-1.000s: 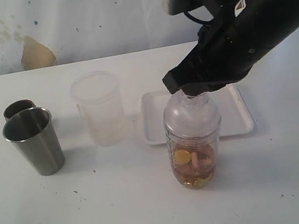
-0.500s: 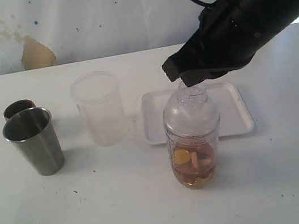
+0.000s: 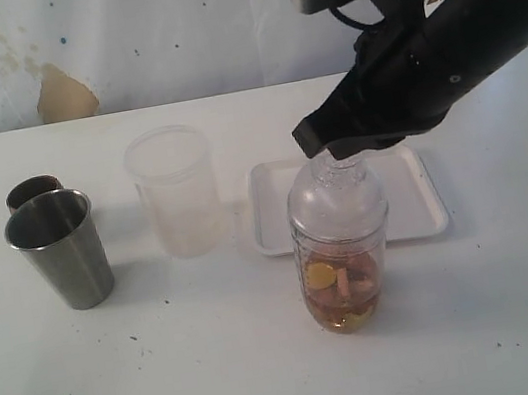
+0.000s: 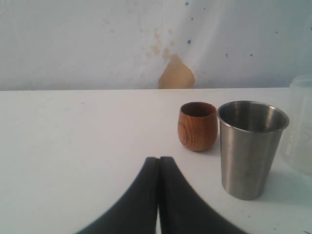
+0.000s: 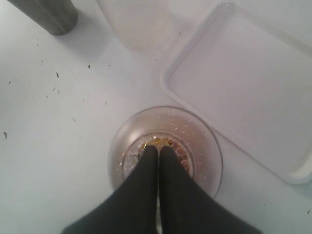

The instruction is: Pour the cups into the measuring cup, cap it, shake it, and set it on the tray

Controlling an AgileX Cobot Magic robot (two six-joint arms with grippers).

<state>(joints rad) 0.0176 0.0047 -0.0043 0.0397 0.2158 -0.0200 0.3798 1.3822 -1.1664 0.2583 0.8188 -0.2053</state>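
The right pincer (image 3: 339, 150), clenched on nothing, has dipped back onto the clear domed cap (image 3: 335, 196) after lifting off. I judge it is pressing the cap home, so shaking comes next.

The capped tall clear plastic measuring cup (image 3: 344, 265) holds amber liquid. Just behind it lies the shallow white rectangular tray (image 3: 427, 216), unobstructed. To its left stand the frosted plastic tub (image 3: 175, 192), then the tapered brushed-steel tumbler (image 3: 61, 254) and the rounded brown cup (image 3: 28, 190). The left pincer (image 4: 159, 162) is clenched and empty.

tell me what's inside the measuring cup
Inside the measuring cup sit yellow and pinkish pieces in what looks like brownish liquid, low down. A clear domed cap covers it. The shut right fingers hide the cap's middle from above.
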